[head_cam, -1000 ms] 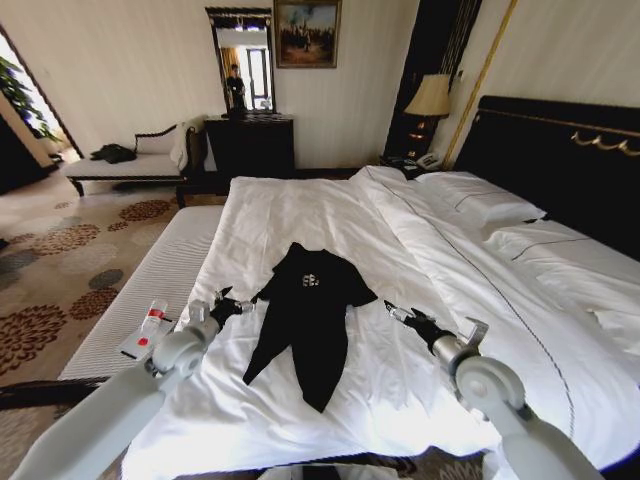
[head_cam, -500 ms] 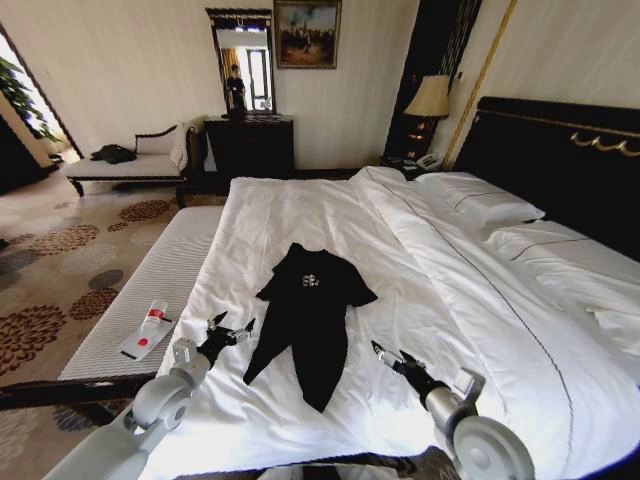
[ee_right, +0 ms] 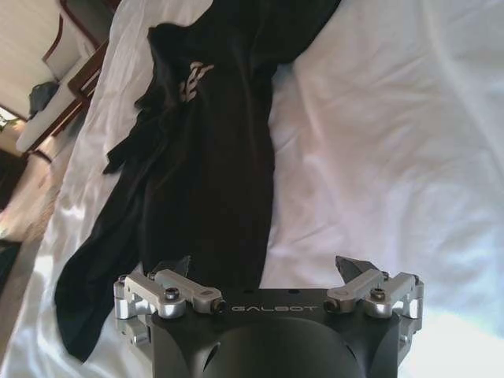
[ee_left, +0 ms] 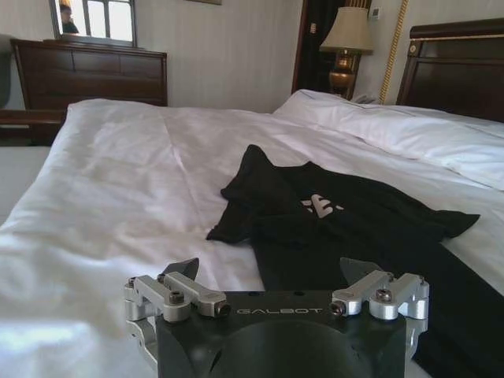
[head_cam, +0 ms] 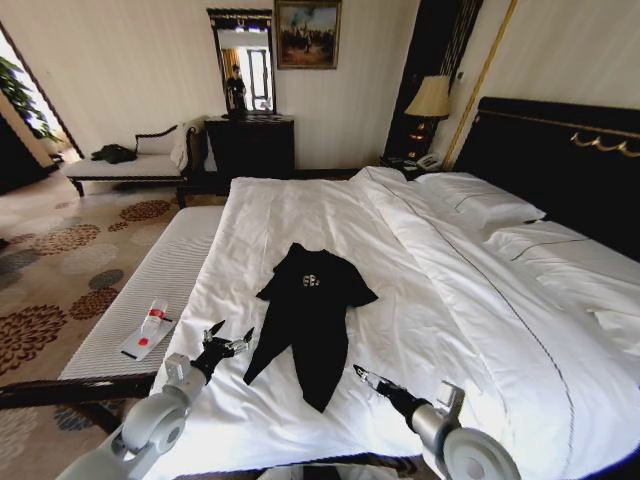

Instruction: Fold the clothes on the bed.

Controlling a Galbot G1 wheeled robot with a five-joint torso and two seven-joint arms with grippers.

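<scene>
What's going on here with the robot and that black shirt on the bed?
A two-armed robot is at the foot of the bed, where a black T-shirt lies on the white duvet spread out but not yet folded up. The left gripper hovers open beside the shirt's lower left edge, and the right gripper hovers open near its bottom hem. Neither is touching the fabric.

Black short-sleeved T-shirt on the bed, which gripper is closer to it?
Left. The left gripper, open, hovers just beside the black short-sleeved T-shirt, near its lower side edge. The right gripper, open, sits slightly farther off its bottom hem.
</scene>
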